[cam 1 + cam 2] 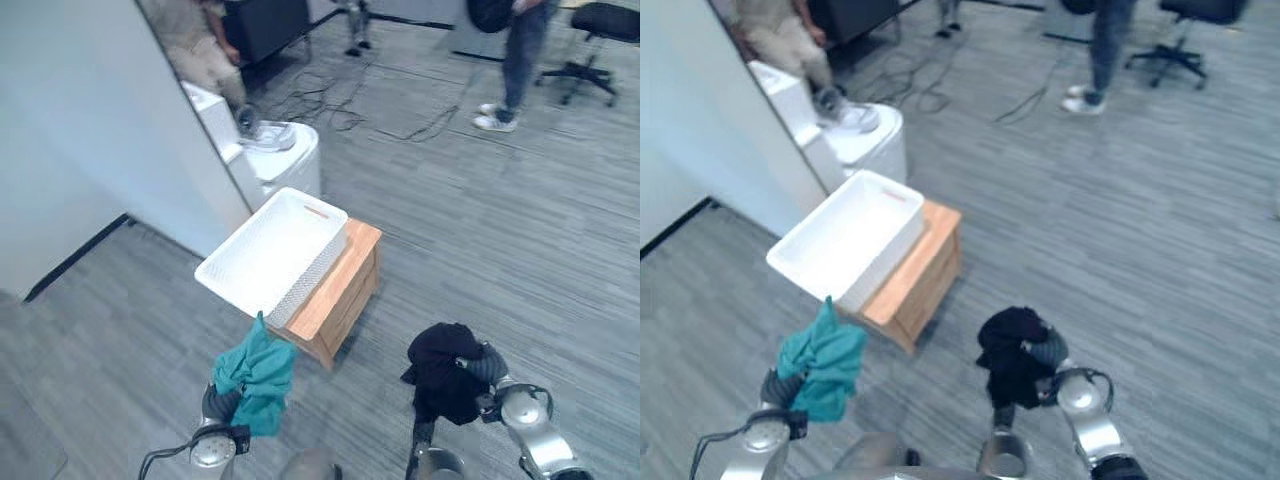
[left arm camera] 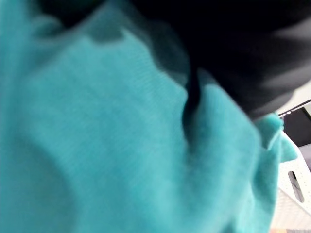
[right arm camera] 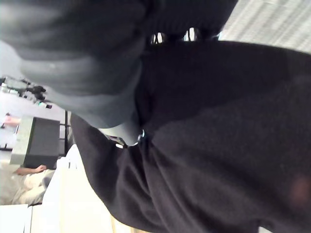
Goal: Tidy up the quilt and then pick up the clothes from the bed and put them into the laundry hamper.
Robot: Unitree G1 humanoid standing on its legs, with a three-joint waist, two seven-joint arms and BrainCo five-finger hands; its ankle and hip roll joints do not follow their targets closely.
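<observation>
teal top (image 1: 256, 378) bunched in the left hand (image 1: 220, 405), black garment (image 1: 445, 372) gripped in the right hand (image 1: 487, 366); white hamper (image 1: 275, 252) sits just ahead, so carry both over its rim before letting go.

From my right wrist, it's mostly my hand (image 3: 92, 73) under its dark ribbed cover, bunched up against a black piece of clothing (image 3: 218, 145) that drapes across most of what I can see. A strip of grey striped floor (image 3: 272, 22) peeks out past the cloth. Off to one side there's a dark box-shaped thing (image 3: 41, 141) and a person (image 3: 19, 182) in light clothes sitting near it.
</observation>
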